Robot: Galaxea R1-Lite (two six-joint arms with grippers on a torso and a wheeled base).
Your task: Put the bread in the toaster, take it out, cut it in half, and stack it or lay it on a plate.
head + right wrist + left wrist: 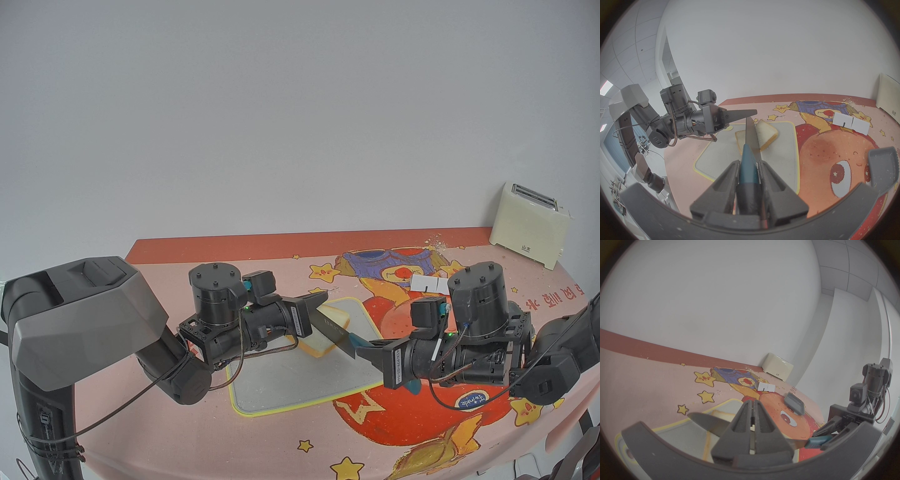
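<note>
I judge this the cutting step. My right hand [748, 163] grasps the knife [752, 137], its blade across the bread [767, 134] at the cutting board's [281, 381] 1 o'clock corner. My left hand [320, 301], clenched on nothing, hovers by the bread's 11 o'clock edge. Next move: press down and saw through cleanly.

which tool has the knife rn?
The right tool, shut on the knife by its teal handle, blade across the bread. The left tool is shut, holding nothing.
</note>
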